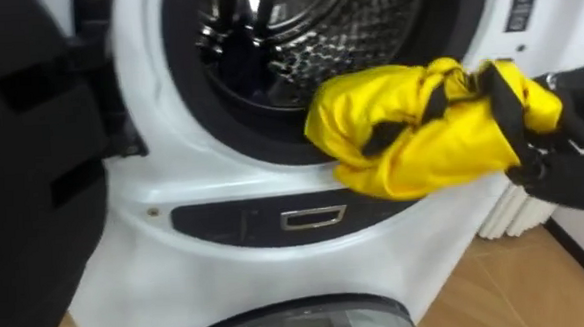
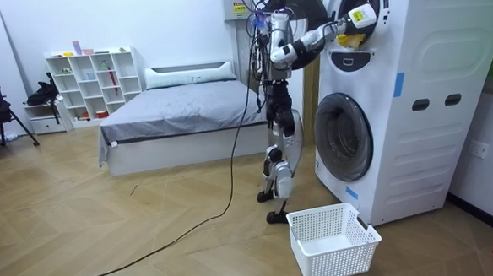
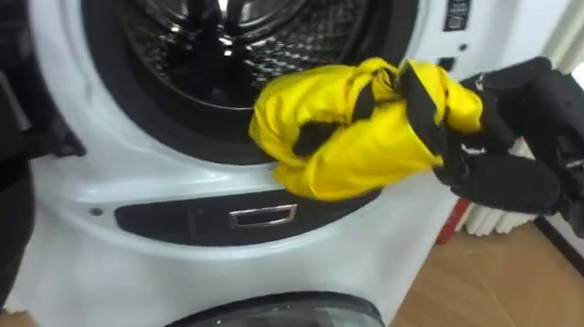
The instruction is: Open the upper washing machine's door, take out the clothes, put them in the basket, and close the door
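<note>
A yellow garment (image 1: 420,127) with black trim hangs bunched at the lower right rim of the upper washing machine's round opening (image 1: 221,137). My right hand (image 3: 503,177) comes in from the right, its black fingers curled round the garment's right end. Behind the cloth lies the shiny metal drum (image 1: 265,35). The room view has me standing upright in front of the stacked white machines (image 2: 396,96), arm raised to the top opening with the yellow garment (image 2: 352,18) at the hand.
The upper machine's dark door (image 1: 22,178) stands open at my left. Below is a second round door (image 2: 341,137). A white laundry basket (image 2: 332,239) sits on the wood floor by my feet. A bed (image 2: 177,108) and white shelves (image 2: 91,83) stand behind.
</note>
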{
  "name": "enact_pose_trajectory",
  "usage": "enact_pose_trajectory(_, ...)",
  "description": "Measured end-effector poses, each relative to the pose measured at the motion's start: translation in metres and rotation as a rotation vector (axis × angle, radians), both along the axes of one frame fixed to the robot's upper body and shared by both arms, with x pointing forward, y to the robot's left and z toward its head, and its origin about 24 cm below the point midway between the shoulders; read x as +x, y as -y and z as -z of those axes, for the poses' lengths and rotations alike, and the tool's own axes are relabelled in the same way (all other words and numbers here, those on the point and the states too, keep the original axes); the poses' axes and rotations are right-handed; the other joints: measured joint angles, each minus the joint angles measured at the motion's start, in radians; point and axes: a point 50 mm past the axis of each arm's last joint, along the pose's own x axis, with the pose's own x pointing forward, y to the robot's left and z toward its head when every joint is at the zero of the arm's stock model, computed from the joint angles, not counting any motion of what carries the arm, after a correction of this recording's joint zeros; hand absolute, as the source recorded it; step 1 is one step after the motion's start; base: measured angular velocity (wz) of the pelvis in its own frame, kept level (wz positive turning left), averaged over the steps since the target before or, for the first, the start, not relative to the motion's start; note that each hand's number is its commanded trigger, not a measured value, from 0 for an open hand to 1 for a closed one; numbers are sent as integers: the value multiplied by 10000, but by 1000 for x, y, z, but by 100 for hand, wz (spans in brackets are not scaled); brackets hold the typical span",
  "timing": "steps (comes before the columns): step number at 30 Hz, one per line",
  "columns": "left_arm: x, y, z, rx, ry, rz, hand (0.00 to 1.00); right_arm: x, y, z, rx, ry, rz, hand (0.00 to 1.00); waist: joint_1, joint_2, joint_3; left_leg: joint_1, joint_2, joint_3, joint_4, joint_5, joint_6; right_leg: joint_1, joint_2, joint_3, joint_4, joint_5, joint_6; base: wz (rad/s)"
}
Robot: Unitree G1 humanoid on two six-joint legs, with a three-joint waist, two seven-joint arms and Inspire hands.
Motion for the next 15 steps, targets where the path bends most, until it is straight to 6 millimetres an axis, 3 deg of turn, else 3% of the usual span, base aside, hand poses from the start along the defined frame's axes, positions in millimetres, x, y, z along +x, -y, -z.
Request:
enact_pose_trajectory(2,3,-1,0,32,23,15,0,-4,2,4,-14,-200,112,100,-192,20,9,0,1,172,1,-8,-16,-74,75,183,129,17,-28,-35)
enact_pose_trajectory(6,28,-5,-1,125,523,312,0,-14,10,18,-71,-976,542,100,-272,149,9,158,174,1179,-21,-86,-127,-472,302,935,227,84,-130,-63)
enact_pose_trajectory(8,37,-8,-3,181,665,559,0,-17,13,24,-76,-1320,636,100,-562,187,13,133,203,1504,-12,-96,-161,-670,393,1171,310,109,-171,-67)
enact_pose_trajectory(10,47,-7,-3,51,839,837,0,-21,17,35,58,-1857,795,100,-799,307,5,166,320,2124,9,-151,-266,-838,583,1683,366,206,-243,-81)
enact_pose_trajectory(14,63,-3,-3,-255,1123,1141,0,-25,26,56,470,-2836,1122,100,-1243,453,45,287,439,2907,3,-151,-402,-1160,845,2416,464,311,-315,-69)
enact_pose_trajectory(15,70,-2,-3,-342,1200,1386,0,-26,31,64,683,-3182,1285,100,-1317,532,15,298,506,3171,31,-178,-457,-1203,949,2632,455,398,-334,-68)
